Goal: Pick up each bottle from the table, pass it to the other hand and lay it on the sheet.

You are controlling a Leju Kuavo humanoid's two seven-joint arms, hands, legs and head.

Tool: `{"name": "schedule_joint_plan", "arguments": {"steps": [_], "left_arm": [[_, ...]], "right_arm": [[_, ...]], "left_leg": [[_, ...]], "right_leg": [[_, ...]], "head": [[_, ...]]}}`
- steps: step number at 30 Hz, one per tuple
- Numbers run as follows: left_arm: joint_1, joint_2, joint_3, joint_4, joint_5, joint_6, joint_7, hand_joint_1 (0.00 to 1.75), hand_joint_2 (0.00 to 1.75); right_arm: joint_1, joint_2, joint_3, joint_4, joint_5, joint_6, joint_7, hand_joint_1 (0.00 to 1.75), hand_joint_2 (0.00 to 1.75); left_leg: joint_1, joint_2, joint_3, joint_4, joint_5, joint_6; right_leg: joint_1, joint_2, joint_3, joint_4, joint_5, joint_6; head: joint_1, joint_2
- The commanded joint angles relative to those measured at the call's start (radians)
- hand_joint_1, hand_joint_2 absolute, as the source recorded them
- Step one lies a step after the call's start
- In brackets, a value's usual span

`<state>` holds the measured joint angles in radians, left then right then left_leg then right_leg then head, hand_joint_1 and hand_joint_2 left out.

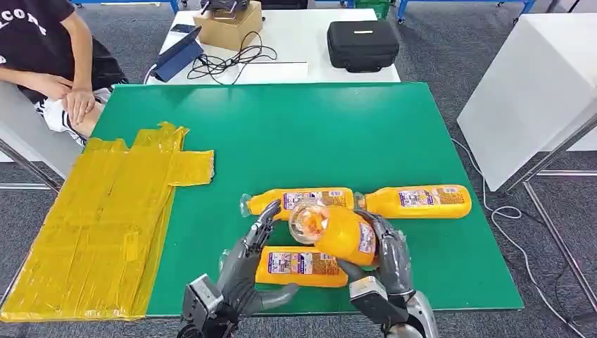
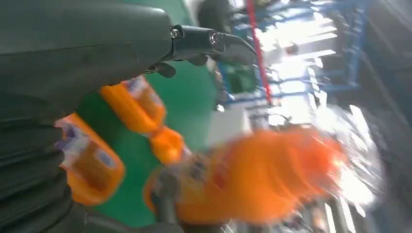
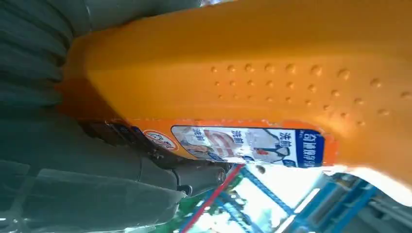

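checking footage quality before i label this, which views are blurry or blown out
Head view: sharp and evenly lit, the held bottle in the right hand reads clearly. Left wrist view: heavy motion blur, that bottle is an orange smear, and the background is blown out white. Right wrist view: the bottle is sharp enough that its label shows print, but the background below it is overexposed.

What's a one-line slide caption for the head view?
Right hand lifts an orange bottle toward the left hand; three more lie on the green table.
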<state>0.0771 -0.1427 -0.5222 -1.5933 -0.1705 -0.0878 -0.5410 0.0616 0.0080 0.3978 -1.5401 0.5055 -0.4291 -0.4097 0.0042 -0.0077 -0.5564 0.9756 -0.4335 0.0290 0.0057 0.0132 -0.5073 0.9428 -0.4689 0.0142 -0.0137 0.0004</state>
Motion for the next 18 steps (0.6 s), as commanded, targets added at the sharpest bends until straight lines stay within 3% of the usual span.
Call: {"name": "schedule_joint_plan", "arguments": {"steps": [1, 18], "left_arm": [[-0.037, 0.098, -0.092, -0.131, -0.05, 0.05, 0.011, 0.0, 1.75], [-0.113, 0.113, -0.163, -0.074, 0.038, 0.109, 0.01, 0.0, 1.75]], "right_arm": [[-0.105, -0.001, 0.088, 0.112, -0.017, -0.011, -0.004, 1.75, 1.75], [-0.222, 0.023, 0.307, 0.217, -0.115, 0.06, -0.028, 1.75, 1.75]], "left_leg": [[0.0, 0.003, 0.003, -0.001, -0.001, -0.001], [0.0, 0.002, 0.001, -0.001, 0.0, -0.001]], "right_leg": [[0.0, 0.001, 0.002, -0.001, 0.0, 0.001], [0.0, 0.001, 0.001, -0.001, 0.0, 0.0]], "head": [[0.0, 0.0], [0.0, 0.0]]}}
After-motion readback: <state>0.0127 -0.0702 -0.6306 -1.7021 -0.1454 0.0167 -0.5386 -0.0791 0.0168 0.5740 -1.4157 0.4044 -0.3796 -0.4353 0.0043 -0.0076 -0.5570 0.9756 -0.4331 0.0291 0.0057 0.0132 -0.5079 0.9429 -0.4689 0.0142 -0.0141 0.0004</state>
